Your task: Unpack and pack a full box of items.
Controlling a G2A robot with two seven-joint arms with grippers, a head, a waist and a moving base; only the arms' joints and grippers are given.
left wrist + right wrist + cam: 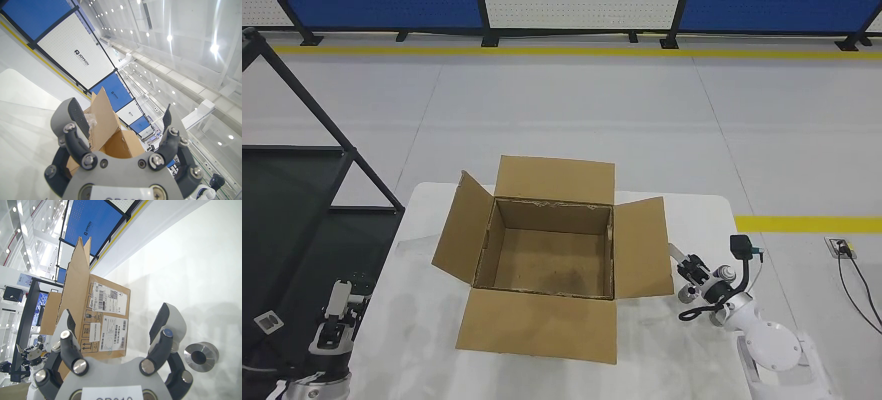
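Note:
An open cardboard box [547, 250] stands in the middle of the white table [682, 350], all of its flaps folded outward. Its inside looks bare and brown from above. My left gripper [339, 305] is at the table's near left corner, well clear of the box. In the left wrist view this gripper [121, 106] is open and holds nothing, with the box [121, 144] behind it. My right gripper [689, 275] sits just off the box's right flap. It [115, 309] is open, holds nothing and faces the labelled side of the box [107, 321].
A black metal frame [312, 190] stands off the table's left side. A short metal cylinder [201, 357] shows beside the right gripper; it rests on the table. Bare table surface lies to the right of the box and in front of it.

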